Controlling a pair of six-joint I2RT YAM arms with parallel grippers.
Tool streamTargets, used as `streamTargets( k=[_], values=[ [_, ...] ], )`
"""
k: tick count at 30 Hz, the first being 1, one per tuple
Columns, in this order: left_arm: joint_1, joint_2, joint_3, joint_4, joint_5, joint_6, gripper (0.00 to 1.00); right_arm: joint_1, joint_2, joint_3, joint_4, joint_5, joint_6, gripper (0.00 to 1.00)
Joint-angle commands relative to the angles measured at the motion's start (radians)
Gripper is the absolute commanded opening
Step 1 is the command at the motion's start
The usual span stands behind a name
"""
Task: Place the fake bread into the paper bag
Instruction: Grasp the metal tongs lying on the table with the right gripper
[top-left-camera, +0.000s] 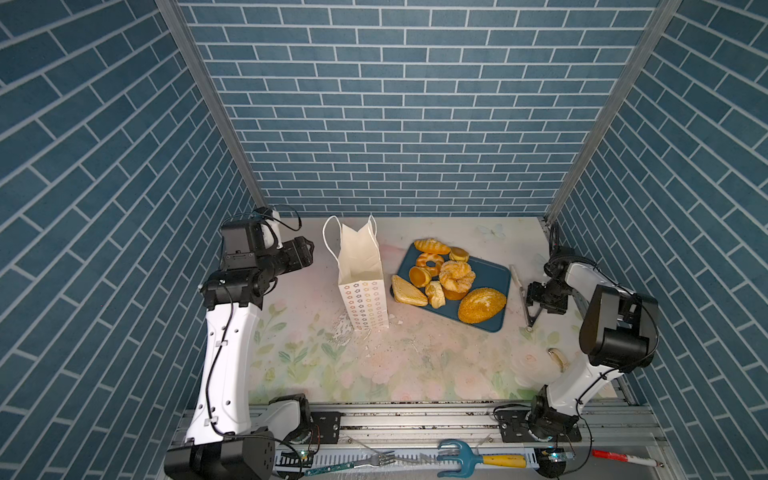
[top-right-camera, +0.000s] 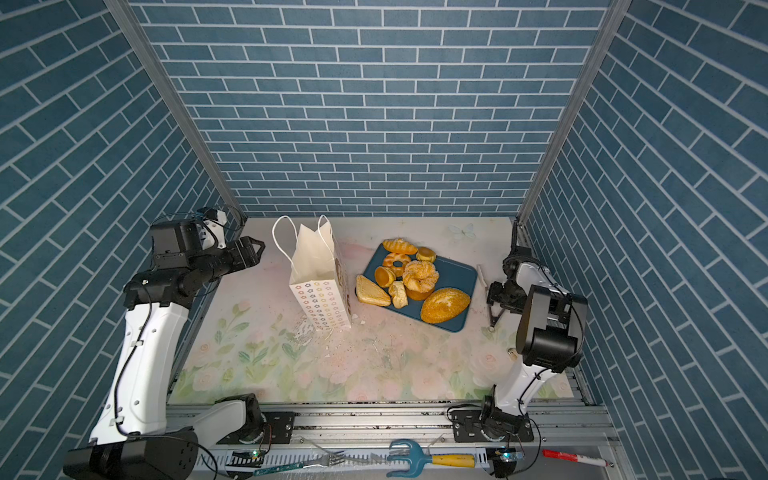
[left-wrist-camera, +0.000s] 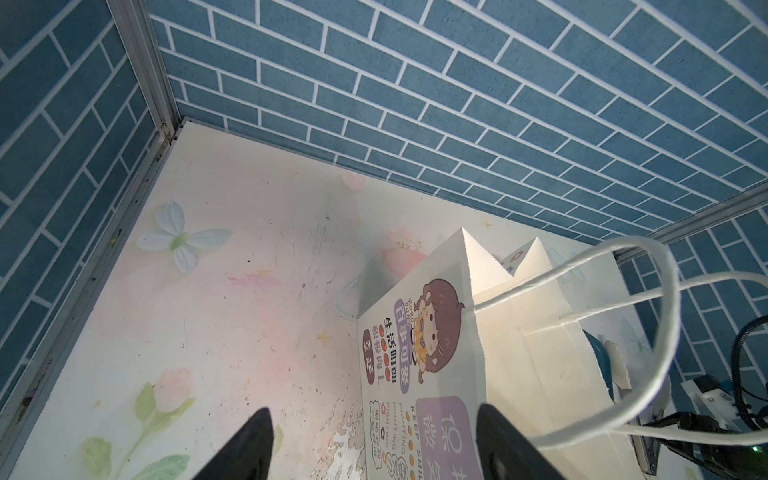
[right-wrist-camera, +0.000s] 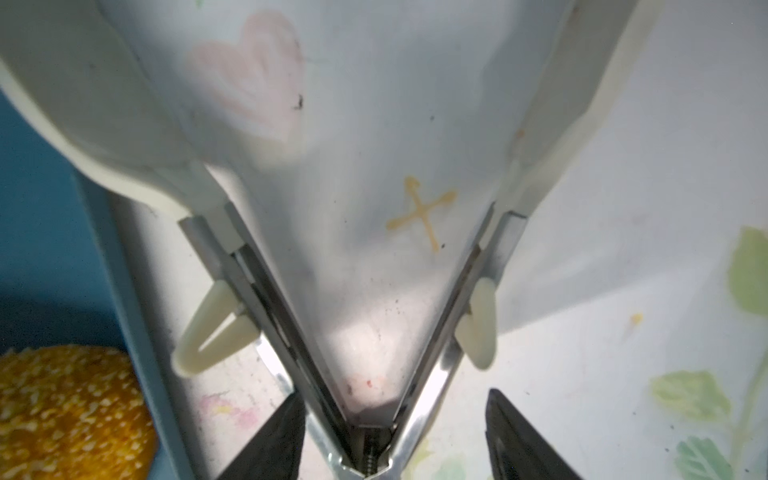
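The fake bread (top-left-camera: 453, 276) sits on the tray (top-left-camera: 500, 272) right of the paper bag (top-left-camera: 359, 266), and with the left gripper (left-wrist-camera: 373, 411) gaping empty and the right gripper (right-wrist-camera: 395, 398) parted, only loosely astride the tongs (right-wrist-camera: 432, 382), I'd worry they skid away.

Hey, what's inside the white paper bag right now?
The paper bag stands open; only bare white inner walls show. Its floor is hidden behind the near flower-printed side, so anything lying there cannot be seen.

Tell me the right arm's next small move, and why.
Probably close the right gripper on the tongs: its jaws straddle their hinged end with a gap on one side, so nothing is gripped yet. The fake bread lies on the tray, beside the open paper bag.
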Motion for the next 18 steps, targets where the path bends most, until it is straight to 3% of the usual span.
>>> streamTargets(
  k=[1, 18],
  values=[
    [0.005, -0.001, 0.007, 0.011, -0.005, 0.004, 0.78, 0.019, -0.060, -0.045, 0.006, 0.038, 0.035, 0.69],
    [0.005, -0.003, -0.007, 0.011, -0.014, 0.003, 0.78, 0.043, 0.036, -0.016, 0.060, 0.028, 0.045, 0.66]
  ],
)
